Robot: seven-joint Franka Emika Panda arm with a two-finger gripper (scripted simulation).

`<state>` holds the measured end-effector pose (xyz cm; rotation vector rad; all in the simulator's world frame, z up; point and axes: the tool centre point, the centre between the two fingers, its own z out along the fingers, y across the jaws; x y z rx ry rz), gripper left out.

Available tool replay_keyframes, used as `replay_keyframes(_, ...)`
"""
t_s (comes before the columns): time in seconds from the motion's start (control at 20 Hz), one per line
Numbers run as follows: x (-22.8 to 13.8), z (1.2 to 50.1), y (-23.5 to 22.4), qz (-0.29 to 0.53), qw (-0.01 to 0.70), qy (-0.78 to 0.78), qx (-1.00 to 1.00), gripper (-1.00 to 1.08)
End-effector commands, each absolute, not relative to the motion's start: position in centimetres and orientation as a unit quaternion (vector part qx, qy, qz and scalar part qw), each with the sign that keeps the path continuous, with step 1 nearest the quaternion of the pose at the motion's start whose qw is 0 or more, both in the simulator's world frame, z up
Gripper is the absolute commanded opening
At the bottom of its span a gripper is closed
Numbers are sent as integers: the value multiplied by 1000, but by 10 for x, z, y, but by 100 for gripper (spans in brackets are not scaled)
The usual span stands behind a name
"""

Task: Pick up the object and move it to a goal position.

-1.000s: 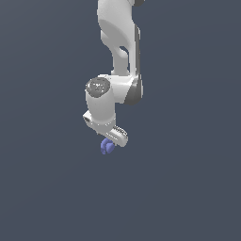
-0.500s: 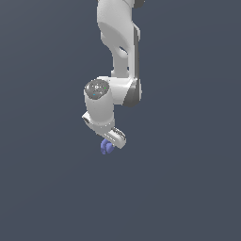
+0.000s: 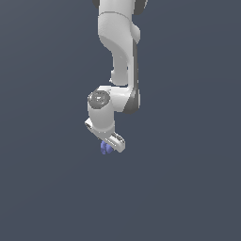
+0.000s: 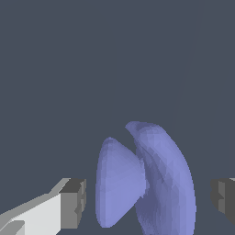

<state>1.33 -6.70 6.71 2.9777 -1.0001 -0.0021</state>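
Observation:
The object (image 3: 105, 148) is a small periwinkle-blue lumpy shape, peeking out just under the white hand in the exterior view. In the wrist view the object (image 4: 147, 183) shows as two curved lobes joined in the middle, standing between my two fingers. My gripper (image 3: 109, 149) is open around it. One dark fingertip pad (image 4: 74, 202) and the other pad (image 4: 224, 195) each stand a small gap away from the lobes, touching neither. The gripper (image 4: 149, 199) straddles the shape; its lower part is cut off by the frame.
The white arm (image 3: 120, 52) reaches down from the top of the exterior view. Everything around it is a uniform dark grey-blue surface with no other objects or edges in sight.
The wrist and hand have sunk lower toward the object. The object itself has stayed in place, and the fingers remain apart.

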Motion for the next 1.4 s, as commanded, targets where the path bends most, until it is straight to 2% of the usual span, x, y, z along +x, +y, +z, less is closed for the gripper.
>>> replay_keyframes(0.0,14,60,-67,0,0,-319,948,100)
replay_keyframes(0.15,15,58,-67,0,0,-319,948,100)
replay_keyframes(0.2,15,58,-67,0,0,-319,948,-100)
replay_keyframes(0.9,15,64,-64,0,0,-318,948,-100)
replay_keyframes(1.35,22,116,-45,0,0,-319,948,-100)
